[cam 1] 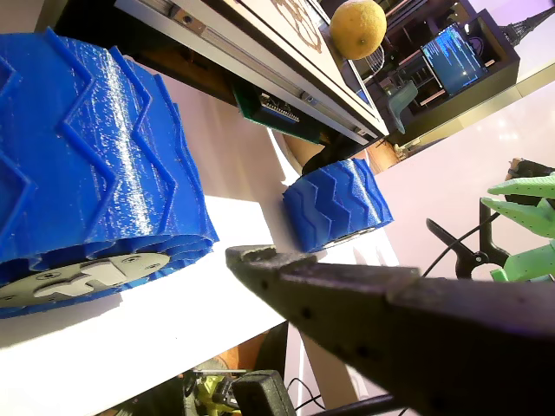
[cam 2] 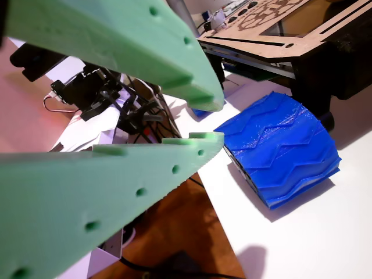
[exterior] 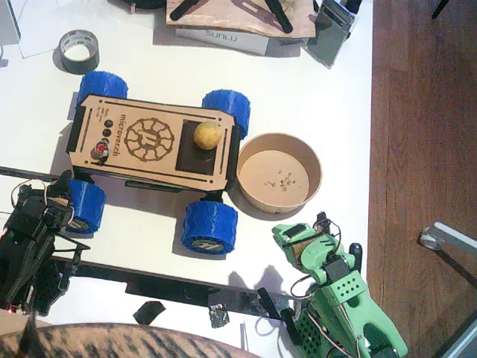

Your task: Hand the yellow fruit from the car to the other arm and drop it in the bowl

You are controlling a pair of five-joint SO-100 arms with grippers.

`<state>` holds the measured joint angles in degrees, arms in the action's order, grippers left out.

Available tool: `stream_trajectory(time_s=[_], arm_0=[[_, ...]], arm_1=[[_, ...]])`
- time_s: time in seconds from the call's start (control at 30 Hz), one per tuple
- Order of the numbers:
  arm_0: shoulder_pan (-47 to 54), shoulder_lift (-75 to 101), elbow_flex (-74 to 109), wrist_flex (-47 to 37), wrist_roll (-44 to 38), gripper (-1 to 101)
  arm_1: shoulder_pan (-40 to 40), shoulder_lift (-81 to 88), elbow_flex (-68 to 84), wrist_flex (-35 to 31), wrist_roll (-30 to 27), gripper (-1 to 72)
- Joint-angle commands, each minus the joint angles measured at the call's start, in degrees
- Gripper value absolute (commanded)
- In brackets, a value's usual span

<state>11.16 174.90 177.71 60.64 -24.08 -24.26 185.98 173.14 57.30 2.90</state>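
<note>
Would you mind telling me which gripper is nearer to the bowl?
The right gripper: it sits just below the bowl, while the left gripper is across the car.

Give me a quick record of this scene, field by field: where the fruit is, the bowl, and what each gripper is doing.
yellow fruit: resting on the black panel of the car, untouched
bowl: right of the car, only crumbs inside
left gripper: black, low beside a blue wheel, holding nothing; open or shut unclear
right gripper: green, open, empty, near the car's front wheel
tape roll: far left corner
</note>
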Motion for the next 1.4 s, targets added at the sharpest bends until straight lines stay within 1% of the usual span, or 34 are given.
stream_trajectory(time_s=[0.0, 0.2, 0.6, 0.77, 0.9, 0.97, 1.13, 1.2, 1.37], arm_0=[[-0.18, 3.52, -0.09, 4.75, 0.35, 0], [-0.18, 3.52, -0.09, 4.75, 0.35, 1], [-0.18, 3.52, -0.09, 4.66, 0.35, 0], [-0.09, 3.78, -2.55, 1.49, 0.18, 4], [-0.18, -14.15, -12.3, -2.55, 0.18, 3], [0.0, -19.86, -18.19, -3.43, 0.18, 5], [-0.18, -19.78, -30.41, -2.02, 0.18, 9], [-0.18, -23.47, -35.42, -1.58, 0.18, 7], [-0.18, -35.42, -48.69, 2.64, 0.18, 8]], arm_1=[[-2.37, 0.18, 0.18, -1.49, -5.01, 0.0], [-2.37, 0.18, 0.18, -1.49, -4.48, 0.0], [-3.6, 0.18, 0.18, -1.49, -5.8, 0.0], [-2.99, 0.18, 0.18, -1.49, -4.92, 0.0], [-1.58, 0.18, 0.18, -1.58, -4.48, 0.0], [-1.41, 0.18, 0.18, -1.58, -4.39, 0.0], [-1.41, 0.18, 0.18, -1.58, -4.31, 0.0], [-1.58, 0.18, 0.09, -1.58, -4.92, 0.0], [0.0, 0.18, -0.88, -1.49, -5.71, 0.0]])
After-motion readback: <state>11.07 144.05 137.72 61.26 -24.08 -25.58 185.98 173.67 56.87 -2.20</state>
